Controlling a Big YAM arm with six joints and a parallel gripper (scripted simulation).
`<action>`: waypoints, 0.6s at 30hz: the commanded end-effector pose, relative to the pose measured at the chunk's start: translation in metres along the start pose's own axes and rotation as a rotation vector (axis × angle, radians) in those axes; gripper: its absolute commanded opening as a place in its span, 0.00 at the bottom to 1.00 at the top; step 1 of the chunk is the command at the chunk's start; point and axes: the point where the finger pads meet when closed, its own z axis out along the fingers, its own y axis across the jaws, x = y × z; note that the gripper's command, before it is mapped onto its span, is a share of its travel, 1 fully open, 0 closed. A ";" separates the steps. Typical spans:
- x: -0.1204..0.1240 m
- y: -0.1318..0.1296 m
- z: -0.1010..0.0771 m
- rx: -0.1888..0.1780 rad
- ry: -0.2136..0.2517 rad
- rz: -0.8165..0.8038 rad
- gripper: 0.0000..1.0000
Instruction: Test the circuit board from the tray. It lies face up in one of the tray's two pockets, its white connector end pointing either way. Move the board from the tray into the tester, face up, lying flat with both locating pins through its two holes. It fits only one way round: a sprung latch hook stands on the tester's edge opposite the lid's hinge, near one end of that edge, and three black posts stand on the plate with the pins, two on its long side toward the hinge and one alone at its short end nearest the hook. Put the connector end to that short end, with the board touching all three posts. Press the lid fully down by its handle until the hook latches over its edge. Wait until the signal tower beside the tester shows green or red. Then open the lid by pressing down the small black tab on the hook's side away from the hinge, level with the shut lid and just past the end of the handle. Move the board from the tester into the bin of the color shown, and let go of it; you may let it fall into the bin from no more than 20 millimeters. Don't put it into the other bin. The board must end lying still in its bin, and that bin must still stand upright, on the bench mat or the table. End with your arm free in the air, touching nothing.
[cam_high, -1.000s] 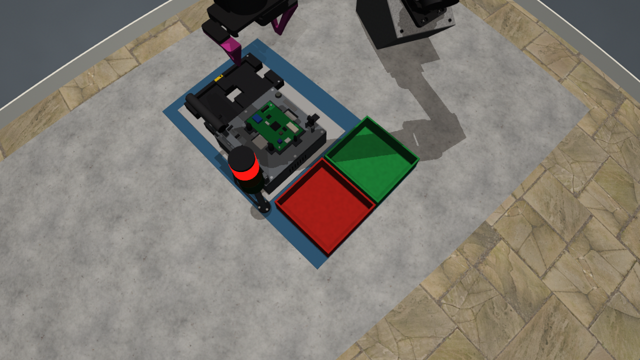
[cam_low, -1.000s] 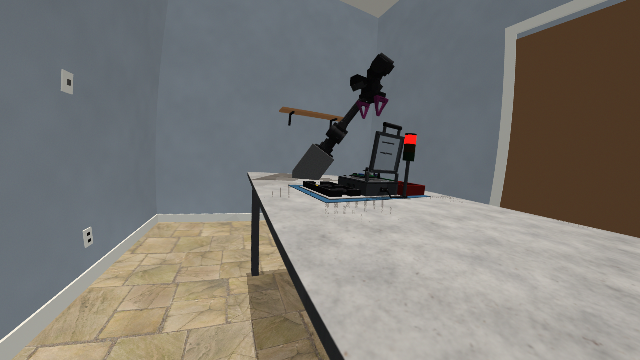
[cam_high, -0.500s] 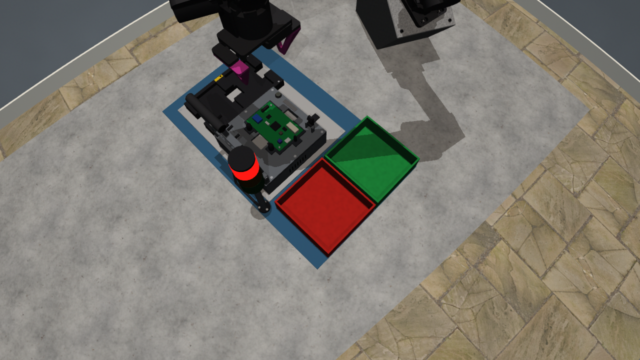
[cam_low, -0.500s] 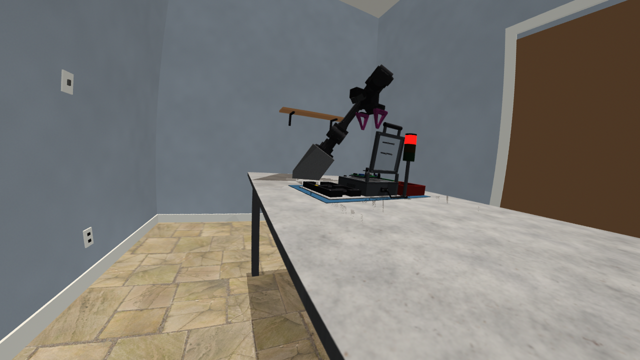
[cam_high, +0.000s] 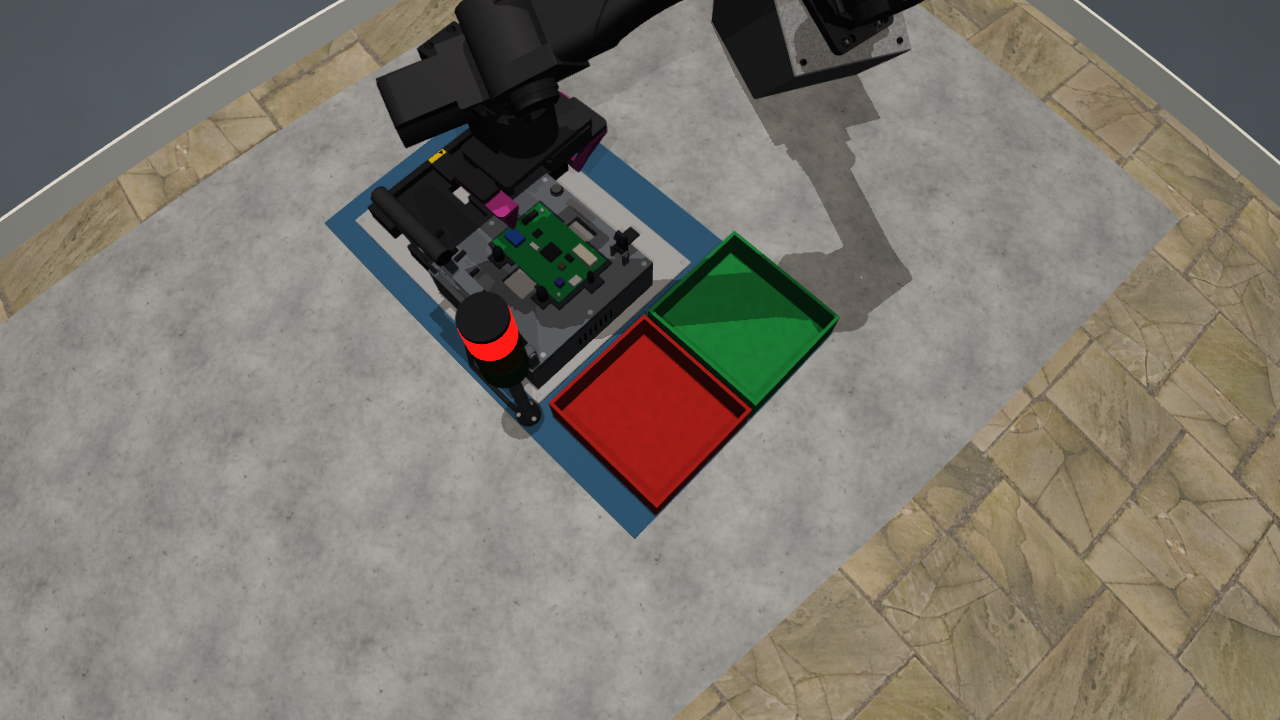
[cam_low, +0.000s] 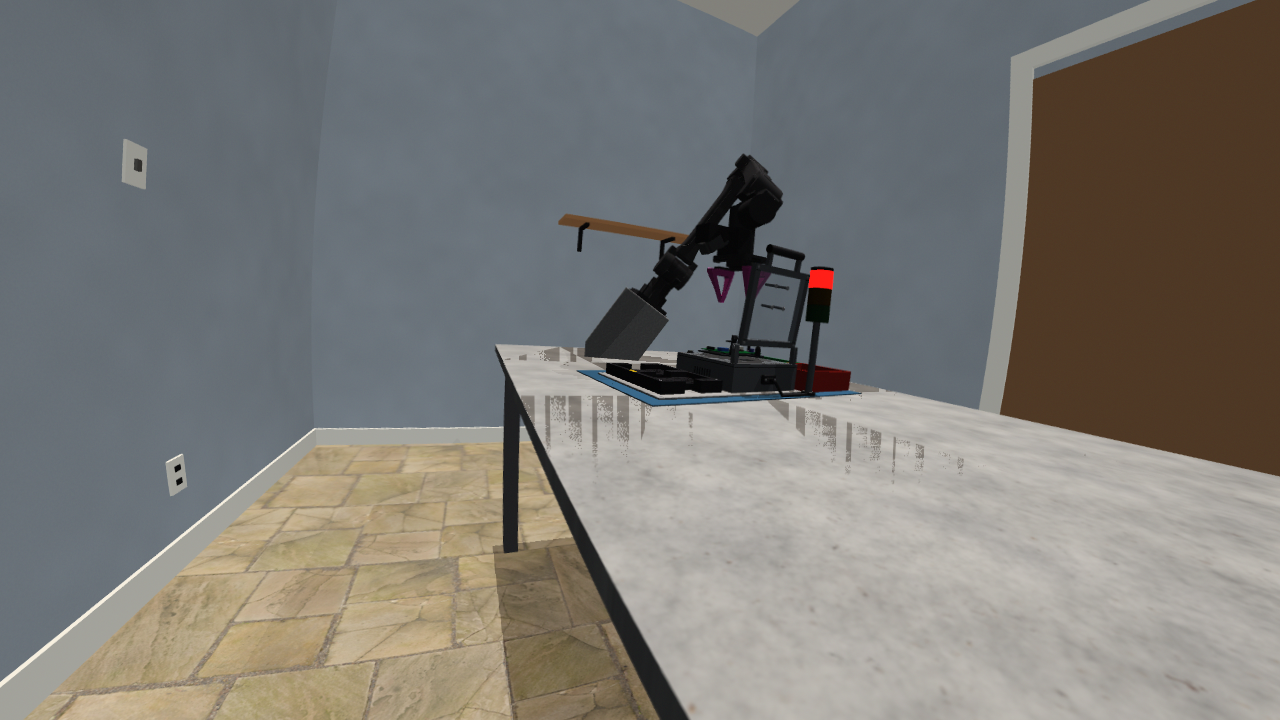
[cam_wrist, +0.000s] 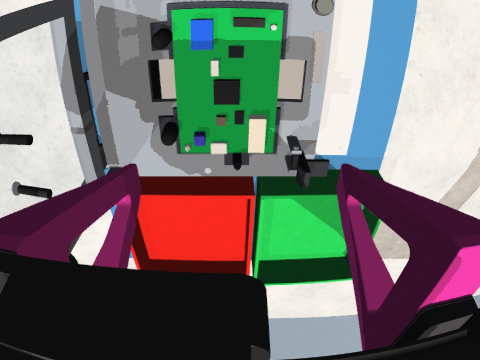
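1. We see the circuit board (cam_high: 547, 253) lying face up on the plate of the tester (cam_high: 597, 315). Its white connector end points toward the two bins in the wrist view.
2. The tester lid (cam_low: 771, 306) stands raised, with its handle (cam_low: 785, 252) at the top.
3. The tool (cam_wrist: 240, 234) hangs above the tester. Its purple fingers are spread wide and hold nothing.
4. In the wrist view the board (cam_wrist: 226, 76) lies ahead of the tool, well clear of both fingers, and it appears in the gap between them. Nothing touches it.
5. In the exterior view the fingers (cam_low: 721, 282) point down beside the raised lid, above the tester plate. We cannot tell from that view how close they stand to the lid frame.
6. In the top view the arm (cam_high: 519, 80) covers the tray end of the blue mat (cam_high: 581, 465). One finger tip (cam_high: 503, 211) shows just beside a corner of the board.
7. The signal tower (cam_high: 487, 335) stands at the corner of the tester and glows red.
8. The red bin (cam_high: 650, 410) and the green bin (cam_high: 744, 315) stand side by side, touching, next to the tester. Both are upright and hold nothing.
9. The latch hook (cam_wrist: 303, 167) stands on the tester edge opposite the lid's hinge, close to the connector end of the board.
10. Tester, tower and bins rest on the grey tabletop (cam_high: 268, 501).
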 end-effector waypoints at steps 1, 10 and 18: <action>-0.002 0.009 0.013 -0.024 -0.015 0.014 0.92; -0.001 0.017 0.049 -0.037 -0.018 0.006 0.92; 0.001 0.029 0.050 -0.062 -0.023 -0.010 0.92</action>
